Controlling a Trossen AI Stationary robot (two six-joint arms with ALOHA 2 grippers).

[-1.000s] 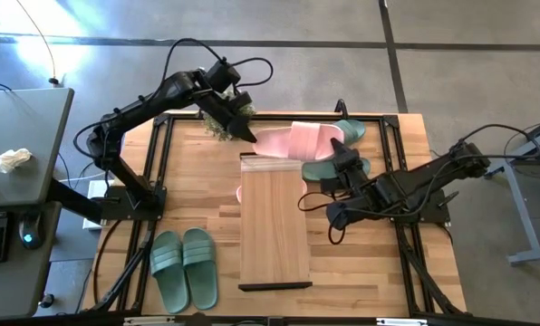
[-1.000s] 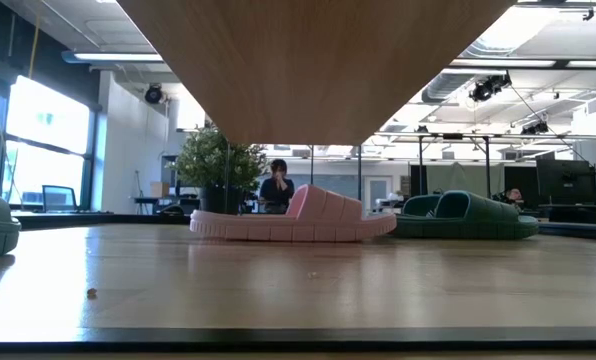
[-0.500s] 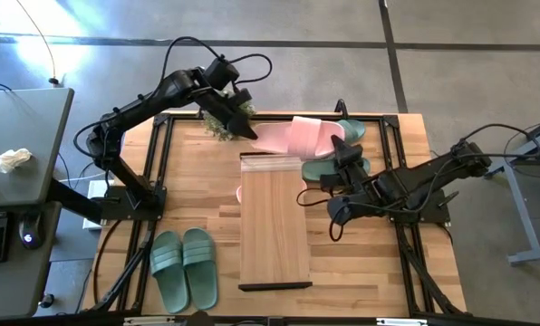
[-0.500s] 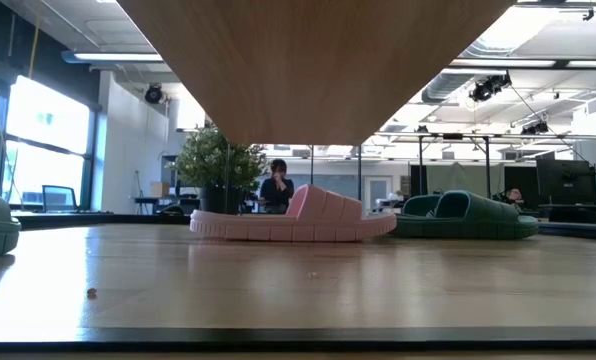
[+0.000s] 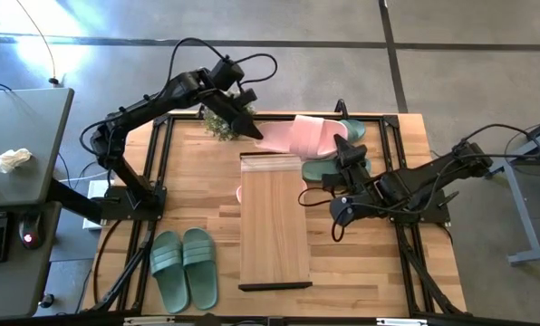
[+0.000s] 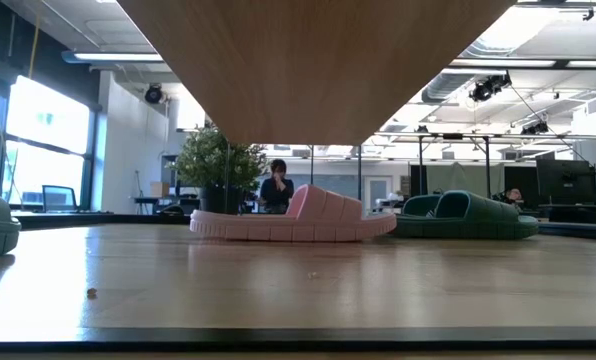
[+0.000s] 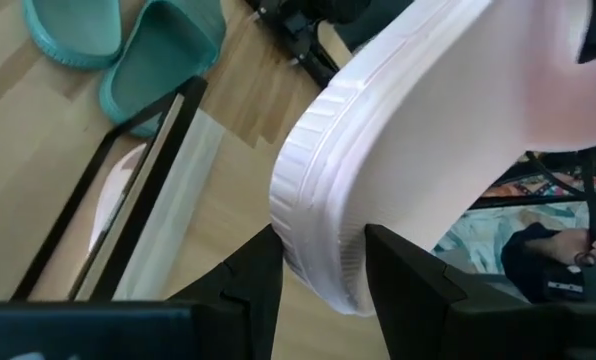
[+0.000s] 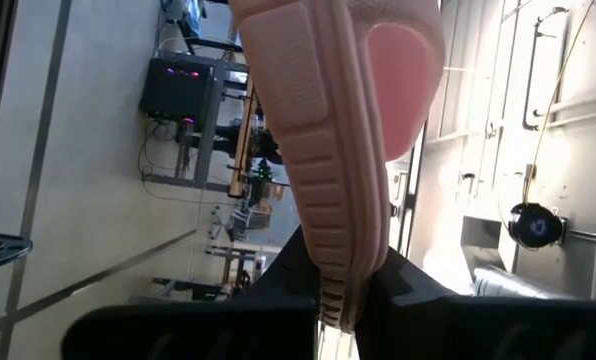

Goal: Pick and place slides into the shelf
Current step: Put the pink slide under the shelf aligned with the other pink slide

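A pale pink slide (image 5: pixel 299 137) hangs in the air over the shelf's far end, between my two grippers. My left gripper (image 5: pixel 252 127) is shut on its left end and my right gripper (image 5: pixel 342 152) on its right end. The light-wood shelf (image 5: pixel 274 222) stands mid-table. The second pink slide (image 6: pixel 293 222) lies sole-down on the table under the shelf top and peeks out at the shelf's left side (image 5: pixel 240 193). One green pair (image 5: pixel 344 163) lies at the far right, partly hidden by my right gripper. The other green pair (image 5: pixel 185 268) lies sole-down near left. My left gripper pinches the pink slide's sole rim (image 7: pixel 323 245) at the slide's left end between its two fingers (image 7: pixel 253 290), coming slanted down from the table's left. The slide is lifted clear. My right gripper pinches the ribbed sole edge (image 8: pixel 343 270) at the slide's right end between its two fingers. The slide runs away from the fingers, tipped on its side.
A small potted plant (image 5: pixel 219 127) stands at the table's far edge beside my left gripper. The table's black frame (image 5: pixel 161 172) runs round the wooden top. Bare wood lies on both sides of the shelf. A person (image 6: pixel 276 188) stands far behind the table.
My left gripper has moved a little toward the table's right. The pink slide held between both grippers has shifted the same way and turned flatter, its top facing up more. The slide under the shelf has stayed still.
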